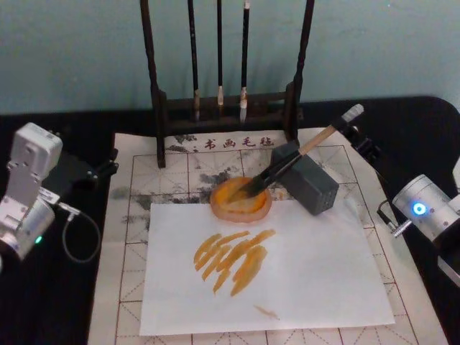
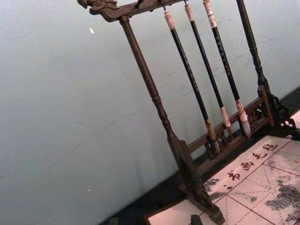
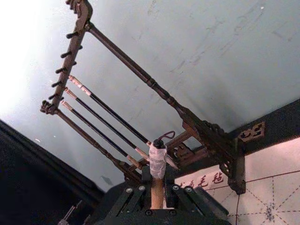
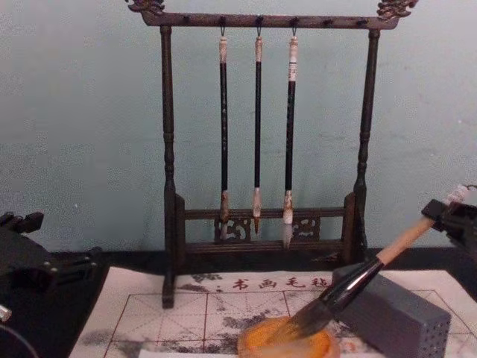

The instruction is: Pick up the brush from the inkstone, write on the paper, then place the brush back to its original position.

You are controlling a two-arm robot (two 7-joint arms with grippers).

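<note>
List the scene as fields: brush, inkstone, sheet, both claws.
brush: bristles in the inkstone, handle slanting over the grey block
inkstone: orange, on the paper, at the white sheet's far edge
white sheet: orange strokes on it
right claw: shut on the brush's capped end
left claw: parked left of the paper
rack: three thin brushes hanging, behind the paper

Head view downward, chest view level, sharing rack (image 1: 152,72)

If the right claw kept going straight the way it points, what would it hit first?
Probably the wooden rack, around its lower rail, as seen past the right gripper holding the brush; depth is uncertain.
</note>
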